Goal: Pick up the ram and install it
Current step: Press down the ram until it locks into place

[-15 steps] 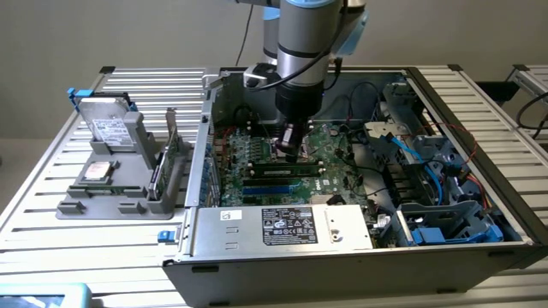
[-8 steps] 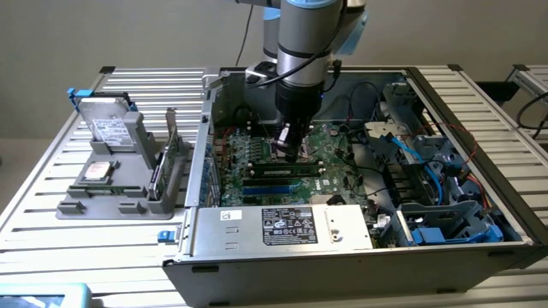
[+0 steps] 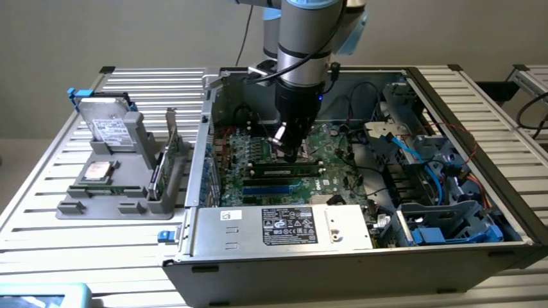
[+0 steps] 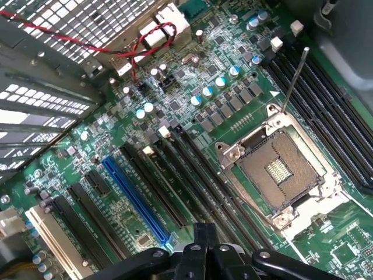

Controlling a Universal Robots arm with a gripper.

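Gripper (image 3: 289, 153) clenched, low over the motherboard (image 3: 334, 151) at the centre of the exterior view, inside the open PC case (image 3: 360, 256); it pinches nothing. Just below its tip, a ram (image 3: 285, 171) lies along a memory slot, a blue slot (image 3: 269, 190) below that. In the wrist view the gripper (image 4: 204, 248) sits at the bottom edge, over a row of black slots (image 4: 192, 175), with the empty CPU socket (image 4: 278, 172) beside them and a long blue slot (image 4: 135, 198) on the other side. In the exterior view, lower centre, the power supply (image 3: 283, 226). At the left of the frame, on the tabletop (image 3: 51, 237), a grey holder (image 3: 115, 205) carries a hard drive (image 3: 110, 125) and an upright green card (image 3: 174, 160).
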